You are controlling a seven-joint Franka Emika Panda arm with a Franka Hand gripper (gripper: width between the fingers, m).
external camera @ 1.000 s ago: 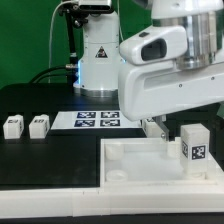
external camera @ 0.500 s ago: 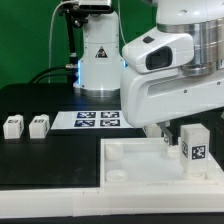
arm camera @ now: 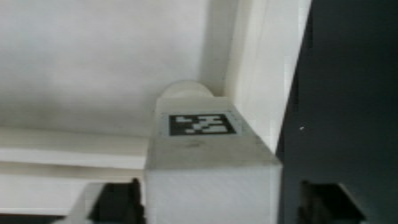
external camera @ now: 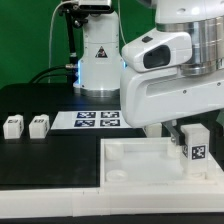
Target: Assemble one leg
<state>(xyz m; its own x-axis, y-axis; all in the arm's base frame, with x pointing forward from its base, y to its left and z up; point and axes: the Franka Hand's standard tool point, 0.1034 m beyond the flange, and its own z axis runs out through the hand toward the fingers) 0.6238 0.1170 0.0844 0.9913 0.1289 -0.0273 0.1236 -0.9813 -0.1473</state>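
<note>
The leg (external camera: 196, 148), a small white block with a black-and-white tag on its front face, stands upright at the near corner of the white tray (external camera: 140, 168) on the exterior view's right. My gripper (external camera: 188, 131) reaches down from the large white arm and is open around the leg. In the wrist view the leg (arm camera: 210, 155) is between my two dark fingers (arm camera: 118, 203), with its tag facing the camera, and the gripper (arm camera: 210, 206) is open around it. The tray's raised rim (arm camera: 249, 60) runs beside the leg.
Two more small white legs (external camera: 13, 126) (external camera: 39, 125) stand on the black table at the exterior view's left. The marker board (external camera: 98, 120) lies behind the tray. The robot's base (external camera: 98, 60) stands at the back with cables beside it.
The arm has shifted slightly and the leg still stands at the tray's corner. The two loose legs have not moved.
</note>
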